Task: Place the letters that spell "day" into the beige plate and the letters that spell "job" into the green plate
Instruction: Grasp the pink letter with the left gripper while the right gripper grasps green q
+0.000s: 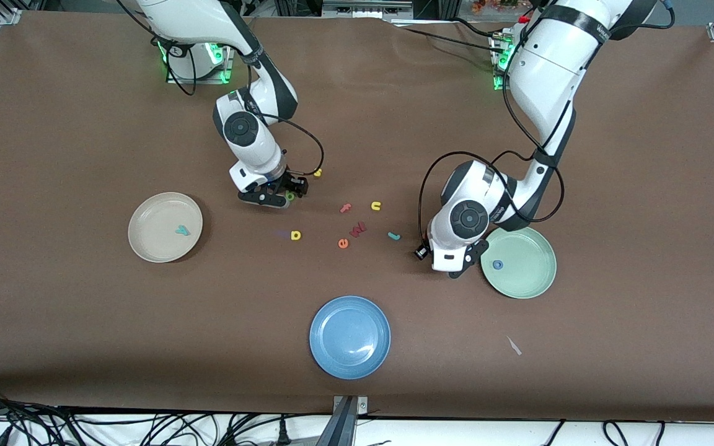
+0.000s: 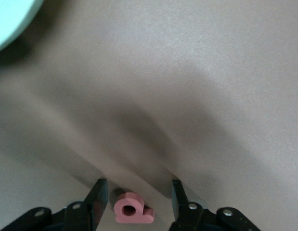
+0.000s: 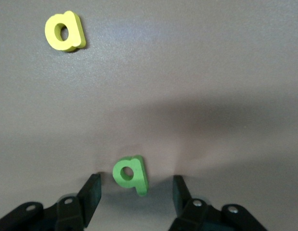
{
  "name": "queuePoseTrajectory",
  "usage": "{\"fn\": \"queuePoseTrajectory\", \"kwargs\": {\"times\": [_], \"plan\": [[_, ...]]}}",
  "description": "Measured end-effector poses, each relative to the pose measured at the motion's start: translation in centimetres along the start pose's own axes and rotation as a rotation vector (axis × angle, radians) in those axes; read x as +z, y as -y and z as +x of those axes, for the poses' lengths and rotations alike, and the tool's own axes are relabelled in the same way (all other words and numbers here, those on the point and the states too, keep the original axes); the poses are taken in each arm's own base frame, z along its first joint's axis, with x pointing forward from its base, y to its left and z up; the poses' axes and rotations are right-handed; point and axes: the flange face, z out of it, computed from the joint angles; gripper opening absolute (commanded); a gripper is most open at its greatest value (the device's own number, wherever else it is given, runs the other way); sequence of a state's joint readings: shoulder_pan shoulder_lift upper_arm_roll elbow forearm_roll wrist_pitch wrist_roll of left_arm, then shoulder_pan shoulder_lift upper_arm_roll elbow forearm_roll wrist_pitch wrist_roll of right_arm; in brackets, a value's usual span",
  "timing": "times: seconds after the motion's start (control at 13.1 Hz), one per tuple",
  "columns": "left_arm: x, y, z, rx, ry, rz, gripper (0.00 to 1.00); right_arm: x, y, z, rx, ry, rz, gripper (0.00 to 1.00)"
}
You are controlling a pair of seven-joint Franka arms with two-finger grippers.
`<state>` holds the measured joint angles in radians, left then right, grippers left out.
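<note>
— Where are the grippers?

— Take the counter (image 1: 53, 322) as a clock with twelve at the robots' bases. The right gripper (image 3: 134, 185) is low near the middle, its jaws apart around the green letter (image 3: 131, 174), with a gap on each side. The letter lies flat, not gripped.

— And the left gripper?

— The left gripper (image 2: 134, 190) is down just beside the green plate (image 1: 537, 279), which sits at about four o'clock. Its jaws stand apart on either side of the pinkish-red letter (image 2: 133, 208), not touching it.

— What's already in the plates?

— The teal "y" (image 1: 182, 231) lies in the beige plate (image 1: 146, 248), at nine o'clock. The blue "o" (image 1: 498, 264) lies in the green plate.

— What's loose?

— The yellow "a" (image 1: 295, 235) lies at six o'clock of the green letter, nearer the front camera. The teal "j" (image 1: 394, 236) lies on the counter between the "a" and the green plate.
</note>
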<state>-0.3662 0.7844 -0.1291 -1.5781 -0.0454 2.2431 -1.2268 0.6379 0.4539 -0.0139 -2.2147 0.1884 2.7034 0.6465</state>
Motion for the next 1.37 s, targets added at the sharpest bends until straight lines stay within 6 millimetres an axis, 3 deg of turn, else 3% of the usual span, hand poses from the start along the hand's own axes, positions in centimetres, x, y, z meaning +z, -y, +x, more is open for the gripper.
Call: {"fn": "queuePoseTrajectory", "kwargs": {"times": [0.3,1.37], "plan": [[0.2,0.0,-0.1,-0.044,-0.002,-0.011,0.59,-0.2,0.2,0.2,0.002,-0.005,0.004,0.45],[0.3,1.8,-0.8,-0.067,-0.036,-0.083,0.50,-0.4,1.1,1.1,0.047,-0.017,0.016,0.19]]}}
